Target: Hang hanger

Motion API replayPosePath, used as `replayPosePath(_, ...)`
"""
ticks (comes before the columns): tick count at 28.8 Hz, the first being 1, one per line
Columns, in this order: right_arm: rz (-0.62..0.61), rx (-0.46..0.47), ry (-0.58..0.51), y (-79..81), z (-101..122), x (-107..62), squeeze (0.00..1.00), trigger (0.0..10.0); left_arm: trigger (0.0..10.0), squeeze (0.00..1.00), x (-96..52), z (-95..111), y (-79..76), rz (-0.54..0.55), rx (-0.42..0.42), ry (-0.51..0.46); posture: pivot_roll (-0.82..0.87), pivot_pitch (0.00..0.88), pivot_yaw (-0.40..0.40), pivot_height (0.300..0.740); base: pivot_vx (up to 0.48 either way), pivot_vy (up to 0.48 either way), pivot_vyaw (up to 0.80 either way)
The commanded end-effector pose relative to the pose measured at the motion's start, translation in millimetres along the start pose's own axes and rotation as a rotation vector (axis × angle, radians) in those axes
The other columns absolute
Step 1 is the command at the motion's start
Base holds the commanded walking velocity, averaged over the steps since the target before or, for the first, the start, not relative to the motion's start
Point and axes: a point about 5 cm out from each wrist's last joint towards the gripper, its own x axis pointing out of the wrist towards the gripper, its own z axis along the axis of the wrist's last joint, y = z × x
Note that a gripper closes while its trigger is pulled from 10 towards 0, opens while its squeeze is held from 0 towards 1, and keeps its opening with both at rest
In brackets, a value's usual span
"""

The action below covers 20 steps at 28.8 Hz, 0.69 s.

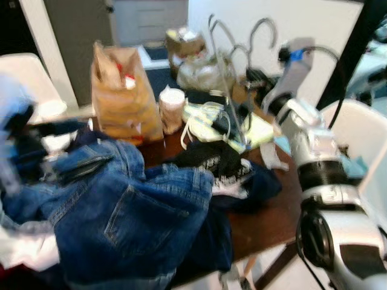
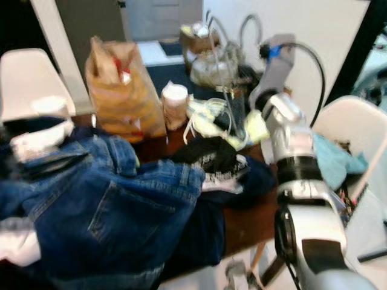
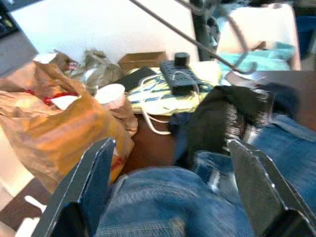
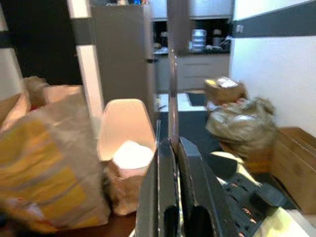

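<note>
My right gripper (image 4: 173, 148) is out over the far right of the table (image 1: 266, 217), its fingers pressed nearly together on the thin metal shaft of a hanger (image 1: 233, 90). Seen from my head, the wire hangers stand upright at the far side, their hooks curling above the clutter, just left of my silver right arm (image 1: 314, 157).

My left gripper (image 3: 173, 182) hovers low over the jeans (image 1: 121, 205) at the near left, its jaws spread wide with nothing between them.

The jeans lie heaped across the near left of the table. A black garment (image 1: 217, 160) sits just right of them, toward the middle. Beyond it lie yellow-green cloth and pale cords (image 1: 205, 124). A brown paper bag (image 1: 121, 99) stands at the far left, with a white cup (image 1: 172, 109) in brown wrapping just beside it on the right. A white chair (image 1: 360, 130) stands to the right of the table.
</note>
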Motion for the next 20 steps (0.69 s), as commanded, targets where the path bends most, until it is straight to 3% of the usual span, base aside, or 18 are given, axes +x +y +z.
replayPosePath(1, -0.003, -0.013, -0.006, 0.0, 2.3, -0.4, 0.00, 10.0, 10.0, 0.00, 23.8, -17.1, -7.5, -0.013, -0.051, 0.005, 0.00, 0.000, -0.057, 0.740, 0.000, 0.000, 0.00)
replayPosePath(2, -0.003, -0.013, -0.006, 0.0, 2.3, -0.4, 0.00, 10.0, 10.0, 0.00, 23.8, -17.1, -7.5, -0.013, -0.051, 0.005, 0.00, 0.000, -0.057, 0.740, 0.000, 0.000, 0.00)
replayPosePath(7, -0.004, -0.016, -0.003, -0.4, 2.6, -1.6, 0.00, 10.0, 10.0, 0.00, 64.8, -24.3, -32.4, -0.116, -0.248, -0.106, -0.01, 0.000, -0.061, 0.740, 0.000, 0.000, 0.00)
replayPosePath(11, 0.017, -0.011, 0.015, 2.9, 0.6, -1.0, 0.00, 10.0, 10.0, 0.00, 81.0, -29.8, -43.9, -0.156, -0.298, -0.094, -0.02, 0.000, -0.056, 0.740, 0.000, 0.000, -0.19)
replayPosePath(14, 0.022, -0.017, 0.020, 4.0, 0.4, -1.0, 0.00, 10.0, 10.0, 0.00, 87.5, -30.2, -50.0, -0.177, -0.306, -0.081, -0.03, 0.000, -0.054, 0.740, 0.000, 0.000, -0.78)
replayPosePath(16, 0.016, -0.030, 0.023, 2.7, 0.9, -3.5, 0.00, 10.0, 10.0, 0.00, 92.5, -24.9, -65.5, -0.249, -0.291, -0.030, -0.04, 0.000, -0.040, 0.740, 0.000, 0.000, -0.78)
replayPosePath(20, -0.018, -0.045, 0.029, -4.8, 0.9, -8.4, 0.00, 10.0, 10.0, 0.00, 89.8, -27.3, -73.0, -0.257, -0.176, 0.122, -0.05, 0.000, -0.036, 0.740, 0.000, 0.000, -0.27)
